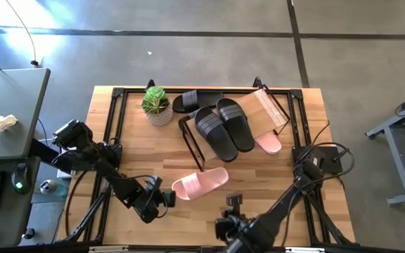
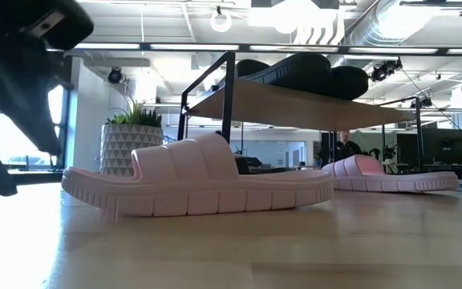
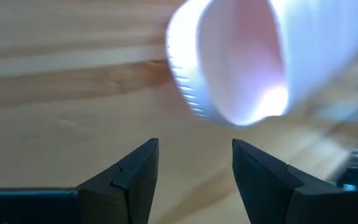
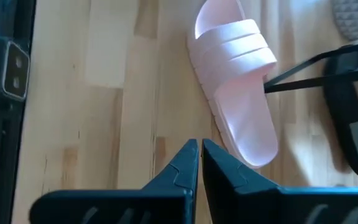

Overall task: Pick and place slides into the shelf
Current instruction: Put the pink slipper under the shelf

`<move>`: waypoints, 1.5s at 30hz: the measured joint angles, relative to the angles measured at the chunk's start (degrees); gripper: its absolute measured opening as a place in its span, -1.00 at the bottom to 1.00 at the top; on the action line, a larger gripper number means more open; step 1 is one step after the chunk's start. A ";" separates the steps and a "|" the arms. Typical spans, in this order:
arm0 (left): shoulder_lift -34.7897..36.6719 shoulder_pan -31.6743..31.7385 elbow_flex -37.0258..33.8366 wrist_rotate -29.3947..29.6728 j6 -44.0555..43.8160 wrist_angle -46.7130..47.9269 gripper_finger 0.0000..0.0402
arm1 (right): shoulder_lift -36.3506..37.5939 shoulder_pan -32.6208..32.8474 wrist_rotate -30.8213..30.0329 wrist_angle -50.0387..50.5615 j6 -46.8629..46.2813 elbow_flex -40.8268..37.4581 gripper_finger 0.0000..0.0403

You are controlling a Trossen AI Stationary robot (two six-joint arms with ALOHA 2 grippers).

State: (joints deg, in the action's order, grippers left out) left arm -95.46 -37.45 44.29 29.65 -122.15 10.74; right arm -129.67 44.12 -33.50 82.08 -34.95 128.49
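Left gripper point(image 1: 166, 197) at the pink slide point(image 1: 200, 183)
Its fingers stood released just beside the slide's toe; the right gripper point(image 4: 200, 155) was clenched near it.

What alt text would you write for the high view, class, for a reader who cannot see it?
Seen from above, two black slides lie on the shelf on a wooden table, and a pink slide lies in front. The left claw, open, is at its toe end; the right claw, shut, waits nearby.
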 joint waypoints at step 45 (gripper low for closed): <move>-4.94 6.99 -0.07 8.74 -5.08 -3.28 -0.89 | 0.02 8.22 -10.26 7.77 -21.78 0.00 -0.95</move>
State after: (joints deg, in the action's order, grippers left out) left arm -100.40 -30.46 44.23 38.39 -127.22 7.46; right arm -129.64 52.33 -43.76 89.85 -56.73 128.49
